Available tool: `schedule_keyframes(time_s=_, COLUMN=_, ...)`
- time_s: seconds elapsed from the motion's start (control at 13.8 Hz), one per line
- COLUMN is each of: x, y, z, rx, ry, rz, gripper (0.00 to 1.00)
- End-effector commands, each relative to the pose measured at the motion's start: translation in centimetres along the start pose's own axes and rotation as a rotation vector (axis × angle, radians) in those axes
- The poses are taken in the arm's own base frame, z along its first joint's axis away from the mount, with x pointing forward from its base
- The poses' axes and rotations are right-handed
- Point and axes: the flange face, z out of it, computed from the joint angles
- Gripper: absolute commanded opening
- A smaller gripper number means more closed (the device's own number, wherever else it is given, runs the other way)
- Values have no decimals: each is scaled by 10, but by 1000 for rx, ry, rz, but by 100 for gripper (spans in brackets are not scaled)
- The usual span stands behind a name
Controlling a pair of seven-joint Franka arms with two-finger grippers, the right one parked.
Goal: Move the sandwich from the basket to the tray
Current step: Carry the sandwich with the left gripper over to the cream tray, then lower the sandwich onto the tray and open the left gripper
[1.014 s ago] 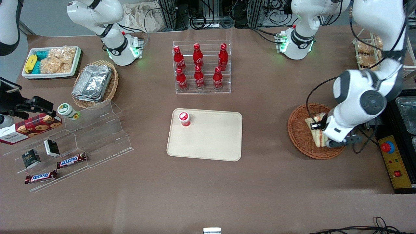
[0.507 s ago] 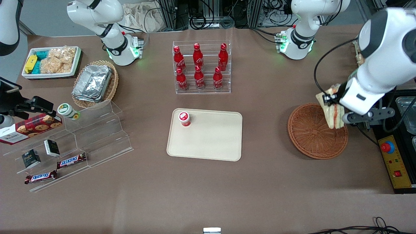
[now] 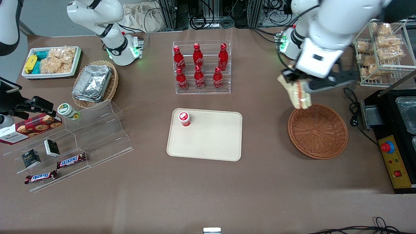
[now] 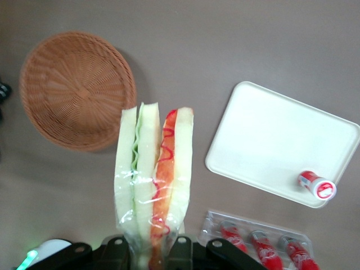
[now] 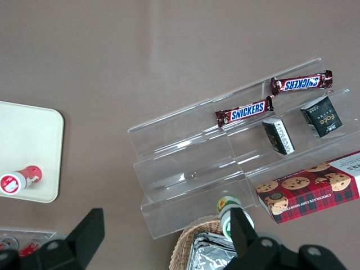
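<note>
The gripper is clamped on the wrapped sandwich, held in the air above the table just beside the basket; the tray lies well apart from the basket; soft and light (film probably slippery), it wants a gentle pinch across the bread faces.

Pincer holds the sandwich above the worktop, just beside the basket, farther from the front camera; tray lies toward the parked arm.
</note>
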Motion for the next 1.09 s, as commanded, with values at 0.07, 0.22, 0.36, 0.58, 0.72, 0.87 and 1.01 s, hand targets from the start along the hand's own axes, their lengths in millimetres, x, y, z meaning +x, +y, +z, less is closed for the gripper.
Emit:
schedule_keyframes(time_s=0.07, x=1, y=52, z=33, rx=-62, ry=-49, rz=-31, gripper=20)
schedule_keyframes(time_s=0.22, x=-1, y=83, z=64, rx=-88, ry=-81, rz=14, gripper=20)
schedule_keyframes(time_s=0.36, x=2, y=110, z=101, rx=-123, ry=-102, rz=43, gripper=20)
schedule_keyframes(time_s=0.58, x=18, y=138, z=174, rx=-108, ry=-110, rz=56, gripper=20)
schedule_keyframes(time_s=0.72, x=30, y=148, z=227, rx=-92, ry=-119, rz=52, gripper=20)
schedule_keyframes(time_s=0.87, x=32, y=160, z=274, rx=-76, ry=-122, rz=75, gripper=20)
schedule_keyframes(time_s=1.01, x=36, y=164, z=312, rx=-78, ry=-135, rz=65, gripper=20)
